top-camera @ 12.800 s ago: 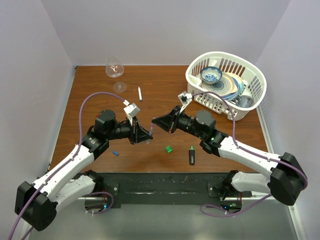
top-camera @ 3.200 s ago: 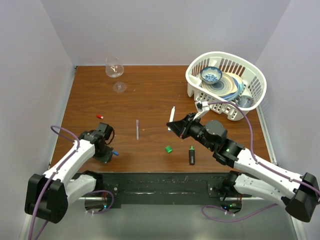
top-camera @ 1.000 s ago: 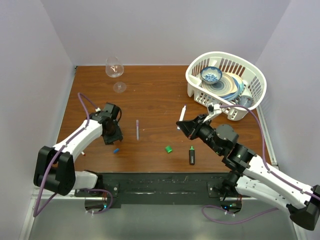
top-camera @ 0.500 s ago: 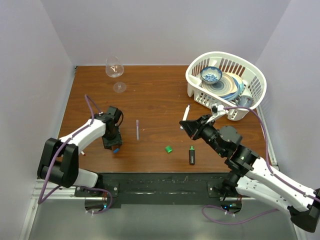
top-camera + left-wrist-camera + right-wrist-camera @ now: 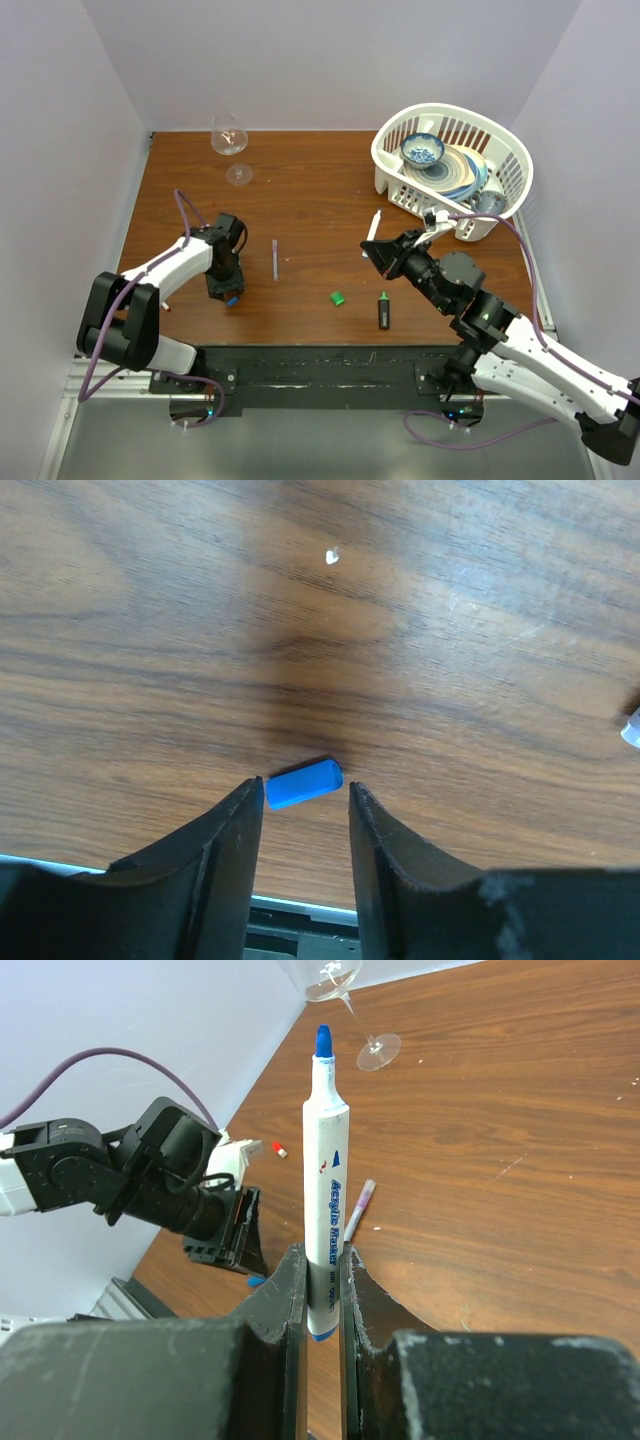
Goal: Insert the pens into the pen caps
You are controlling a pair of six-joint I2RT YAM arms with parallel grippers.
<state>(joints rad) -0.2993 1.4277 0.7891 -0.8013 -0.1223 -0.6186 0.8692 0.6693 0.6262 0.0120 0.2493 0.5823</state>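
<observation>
Left wrist view puts our left gripper [image 5: 303, 798] low over the table [image 5: 480, 630] with its jaws spread. The blue cap [image 5: 303, 783] lies on its side between the fingertips, close against one finger [image 5: 235, 830] and apart from the other. Nothing is pinched yet.

Our right gripper [image 5: 320, 1290] is pressed together on the white pen [image 5: 325, 1160]. It holds the pen upright by its lower barrel, with the bare blue tip pointing up and clear of the wood. From above, this pen sits well to the right of the blue cap, near the basket [image 5: 395, 150].

Further out, the purple-grey pen [image 5: 274, 259] lies flat between the two arms, just right of the left gripper. We cannot tell whether its end is covered. The green cap [image 5: 338, 298] lies loose near the front edge, and the black marker [image 5: 383, 310] lies just beside it, apart from it, with its green tip showing. The red cap [image 5: 279, 1149] sits on the wood beyond the left arm. A wine glass [image 5: 228, 135] stands at the far edge.

By our reading, none of the three caps has a pen in it. We are at the start of the first pairing. One pen is in hand, and its matching cap is framed but not grasped. Left to do are that pick, bringing tip and cap together, and then the other pens.
</observation>
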